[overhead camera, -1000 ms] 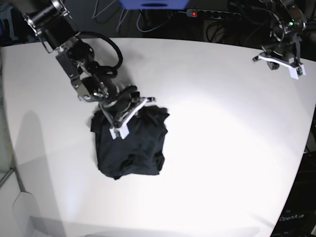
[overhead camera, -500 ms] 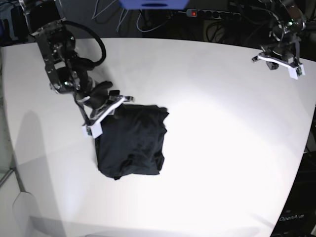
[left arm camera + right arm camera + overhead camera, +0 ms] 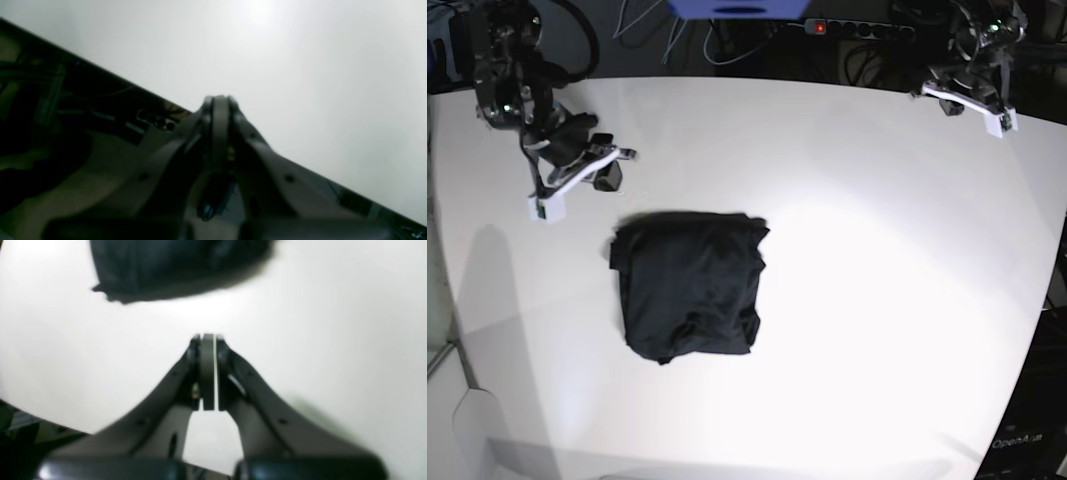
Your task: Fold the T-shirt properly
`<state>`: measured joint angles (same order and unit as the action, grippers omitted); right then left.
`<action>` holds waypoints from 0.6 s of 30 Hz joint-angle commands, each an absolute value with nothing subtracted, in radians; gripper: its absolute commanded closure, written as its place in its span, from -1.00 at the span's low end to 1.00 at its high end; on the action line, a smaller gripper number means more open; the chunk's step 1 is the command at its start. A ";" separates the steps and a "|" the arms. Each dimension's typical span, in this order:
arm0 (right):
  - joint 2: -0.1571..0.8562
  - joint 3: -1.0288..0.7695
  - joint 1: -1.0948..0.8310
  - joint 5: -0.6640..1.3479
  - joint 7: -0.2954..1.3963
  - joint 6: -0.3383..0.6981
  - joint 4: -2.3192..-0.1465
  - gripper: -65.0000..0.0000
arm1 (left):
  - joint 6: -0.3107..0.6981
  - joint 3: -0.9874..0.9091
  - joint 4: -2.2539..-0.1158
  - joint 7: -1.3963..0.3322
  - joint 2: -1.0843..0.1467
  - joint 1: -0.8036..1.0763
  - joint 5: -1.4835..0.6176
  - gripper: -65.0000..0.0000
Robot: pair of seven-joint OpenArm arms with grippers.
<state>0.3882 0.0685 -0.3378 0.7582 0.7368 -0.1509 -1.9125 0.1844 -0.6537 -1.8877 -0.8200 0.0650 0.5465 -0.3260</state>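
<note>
white table, folded black T-shirt lying on it

Inventory by count: one T-shirt, black, folded into a compact bundle. One table, white. Two grippers: right gripper and left gripper. One power strip beyond the far edge (single red light showing).

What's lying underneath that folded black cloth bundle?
The black T-shirt rests directly on the bare white table. White surface shows all around it; whatever sits beneath its folded layers is covered from view.
</note>
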 commanded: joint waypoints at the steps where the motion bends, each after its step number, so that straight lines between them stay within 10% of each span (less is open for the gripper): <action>1: 0.398 0.056 -0.352 0.763 0.723 -0.145 -1.937 1.00 | 0.186 -0.659 -1.922 -0.800 0.058 0.564 -0.335 1.00; 18: 0.343 -0.197 -0.664 0.768 0.722 -0.143 -1.962 1.00 | 0.186 -0.657 -1.943 -0.809 0.084 0.657 -0.335 1.00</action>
<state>0.3313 -0.1917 -0.6563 0.7654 0.7334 -0.1509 -1.9450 0.1848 -0.6529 -1.9263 -0.8181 0.0860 0.6418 -0.3332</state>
